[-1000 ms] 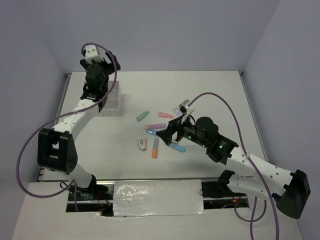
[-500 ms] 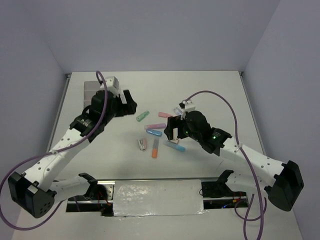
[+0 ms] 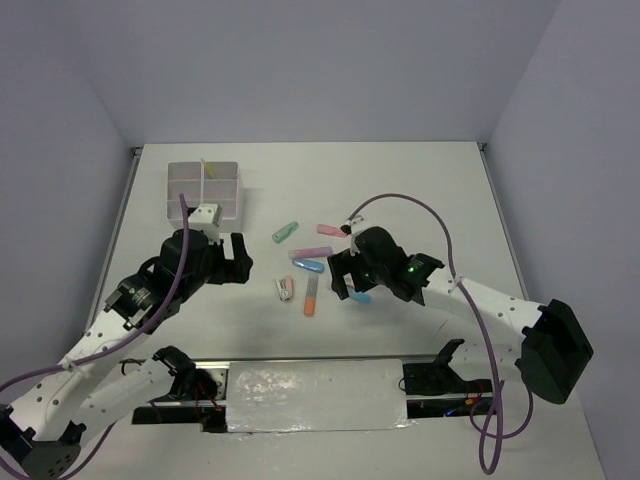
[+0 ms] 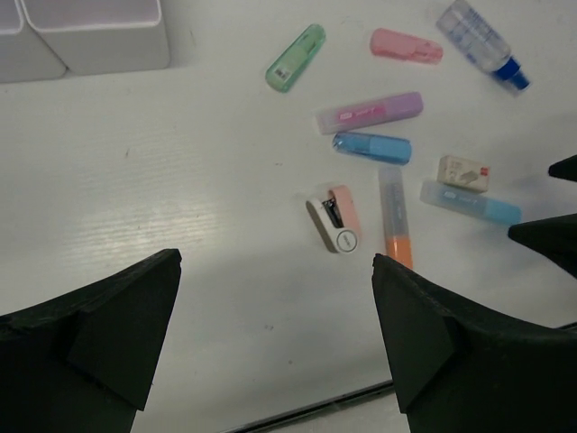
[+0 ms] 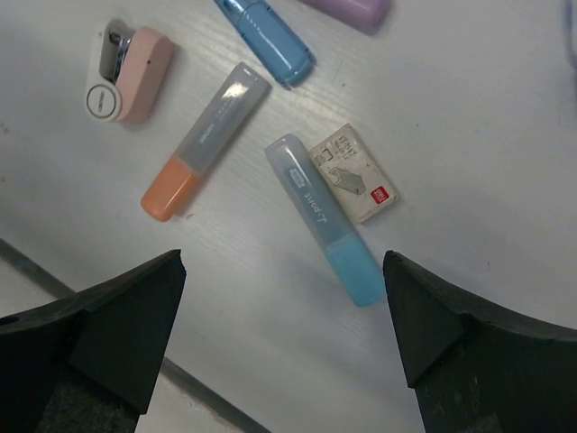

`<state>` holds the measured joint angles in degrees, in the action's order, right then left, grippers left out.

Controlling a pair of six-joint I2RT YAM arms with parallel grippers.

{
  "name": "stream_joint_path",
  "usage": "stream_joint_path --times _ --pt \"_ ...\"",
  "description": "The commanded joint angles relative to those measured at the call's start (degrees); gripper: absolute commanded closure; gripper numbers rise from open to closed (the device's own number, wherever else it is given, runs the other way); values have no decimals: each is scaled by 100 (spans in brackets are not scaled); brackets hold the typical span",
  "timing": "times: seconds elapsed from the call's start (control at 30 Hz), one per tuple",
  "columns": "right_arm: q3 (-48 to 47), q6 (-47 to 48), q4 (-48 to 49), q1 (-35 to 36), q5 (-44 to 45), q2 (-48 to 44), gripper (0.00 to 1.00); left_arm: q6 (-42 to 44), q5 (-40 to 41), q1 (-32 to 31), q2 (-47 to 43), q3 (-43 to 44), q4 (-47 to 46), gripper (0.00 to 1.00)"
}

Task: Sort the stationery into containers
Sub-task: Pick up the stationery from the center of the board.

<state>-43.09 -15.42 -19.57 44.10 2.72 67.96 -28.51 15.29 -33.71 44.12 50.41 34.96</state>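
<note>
Now pick-up step: right gripper (image 5: 281,262) hangs over light blue stick (image 5: 323,216) on table, jaws wide apart, nothing held. Also left gripper (image 4: 275,262) wide apart, nothing held. Far left sits box (image 3: 205,188). Next: go down, pinch stick, miss eraser (image 5: 353,173) touching it.

The orange stick (image 5: 206,140) is smooth plastic, its long cap frosted and half see-through. The light blue stick (image 5: 325,219) just beside it has the same frosted finish, and the eraser (image 5: 353,173) next to that wears a printed paper sleeve. On the orange stick's other side, the pink stapler (image 5: 129,74) is smooth plastic with bare metal inside. The table (image 5: 469,135) beneath is matt white and faintly grained. Well away from the orange stick, the containers (image 3: 203,190) are milky, translucent plastic.
</note>
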Motion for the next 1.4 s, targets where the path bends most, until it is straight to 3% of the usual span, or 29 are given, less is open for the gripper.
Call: stream_joint_path --times 0.0,0.07,0.17,0.33,0.53,0.77,1.1,1.2,1.37 --pt "-42 339 -30 -24 -491 -46 3 250 88 -4 -122 -111 2 1" --pt "-76 -281 41 72 -274 6 5 189 272 14 -167 -146 -15 1" --pt "-339 -1257 138 501 876 400 8 74 545 67 -219 -128 125 1" --pt "-1060 -2017 -55 1047 1643 1411 24 -14 695 76 -456 -181 134 1" --pt "-1781 -2255 -354 1277 1828 2501 36 56 554 76 -519 -225 55 1" --pt "-2019 -2343 -319 1409 1688 3117 41 118 440 76 -421 -207 28 1" --pt "-1502 -2624 -108 1672 1530 3197 47 127 396 76 -492 -234 2 1" --pt "-1334 -2633 -3 1699 1442 3249 58 127 370 76 -448 -225 -7 1" --pt "-1027 -2615 94 1708 1380 3136 62 144 343 84 -422 -225 -15 1"
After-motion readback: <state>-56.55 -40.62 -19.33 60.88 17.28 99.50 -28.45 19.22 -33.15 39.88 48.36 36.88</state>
